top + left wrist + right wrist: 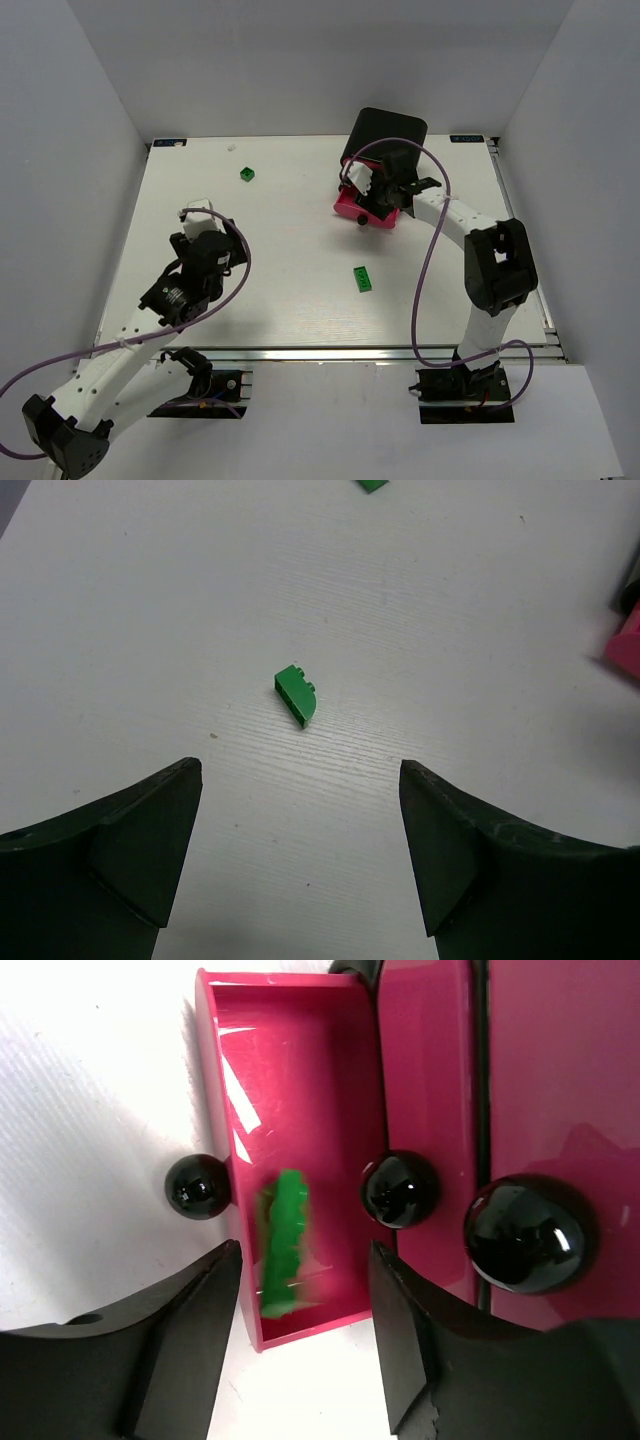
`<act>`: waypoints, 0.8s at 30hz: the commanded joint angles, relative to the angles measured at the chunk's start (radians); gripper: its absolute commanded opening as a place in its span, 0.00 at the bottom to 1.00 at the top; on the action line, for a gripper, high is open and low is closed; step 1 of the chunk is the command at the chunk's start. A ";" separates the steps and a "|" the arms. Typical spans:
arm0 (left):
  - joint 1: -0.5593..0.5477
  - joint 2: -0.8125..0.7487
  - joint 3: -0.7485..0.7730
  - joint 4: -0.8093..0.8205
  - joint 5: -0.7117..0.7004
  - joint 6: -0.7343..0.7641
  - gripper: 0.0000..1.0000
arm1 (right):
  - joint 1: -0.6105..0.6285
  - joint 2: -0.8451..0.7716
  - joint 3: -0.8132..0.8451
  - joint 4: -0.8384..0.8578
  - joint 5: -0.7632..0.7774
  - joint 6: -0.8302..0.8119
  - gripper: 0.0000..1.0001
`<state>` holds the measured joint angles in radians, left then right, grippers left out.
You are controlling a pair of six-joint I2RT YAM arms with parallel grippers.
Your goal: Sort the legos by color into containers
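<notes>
**Green brick in the open drawer; another lies ahead of the left fingers**

In the right wrist view the right gripper hangs over the pulled-out glossy magenta-pink plastic drawer. Its jaws are parted, with a gap on either side of a blurred bright green studded brick. That brick lies inside the tray, long axis up and down the frame, and nothing grips it. To its right, round black shiny knobs mark the other drawer fronts. All sit in the rounded black cabinet, upper centre-right overhead.

The left gripper stands wide open and empty. A small dark green studded brick with one rounded corner rests on the white matte table near the frame's middle. It is ahead of the fingertips and centred on the gap, not yet between them. Its long axis runs from upper left to lower right.

The left arm looks the nearer to it. Reaching it likely calls for a forward descent with a wrist twist to close across the short width. A flat dark green rectangular brick lies lower centre-right overhead, closer to the right arm.
</notes>
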<state>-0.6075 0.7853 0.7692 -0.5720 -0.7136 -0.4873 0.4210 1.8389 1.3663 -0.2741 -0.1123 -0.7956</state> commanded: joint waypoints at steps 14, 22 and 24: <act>0.051 0.254 0.039 -0.002 0.176 -0.065 0.28 | -0.051 -0.415 -0.229 0.127 -0.209 0.572 0.00; 0.198 0.503 0.146 -0.035 0.339 -0.172 0.88 | -0.152 -0.590 -0.374 0.061 -0.648 0.658 0.72; 0.250 0.557 0.160 -0.020 0.400 -0.177 0.89 | -0.188 -0.602 -0.381 0.061 -0.685 0.645 0.72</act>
<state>-0.4065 1.3090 0.8848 -0.5980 -0.4187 -0.6266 0.2722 1.2453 1.0035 -0.1883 -0.6388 -0.1871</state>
